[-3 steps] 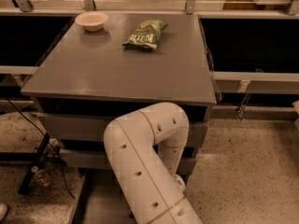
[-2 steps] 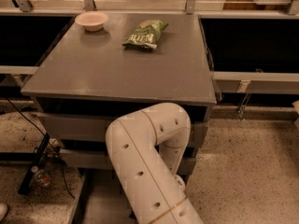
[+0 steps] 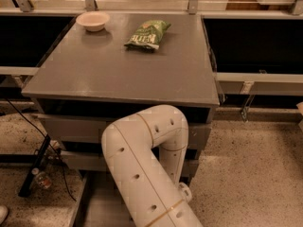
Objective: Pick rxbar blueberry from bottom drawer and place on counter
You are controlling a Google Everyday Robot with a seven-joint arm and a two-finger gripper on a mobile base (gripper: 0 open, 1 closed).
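Below the grey matte worktop [image 3: 118, 70], the white jointed arm [image 3: 142, 174] bends before the grey drawers [image 3: 71, 129], hiding the gripper, which is open.

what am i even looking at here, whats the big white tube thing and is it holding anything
The white jointed tube is a mobile robot's arm, its elbow bent close in front of the one camera, which looks down on a grey drawer cabinet. The arm reaches down toward the drawers. The gripper at its end is hidden behind the arm, but it is open and holds nothing. On the counter lie a pale bowl at the back left and a green chip bag to its right. The bottom drawer seems pulled out at lower left. No rxbar blueberry shows.
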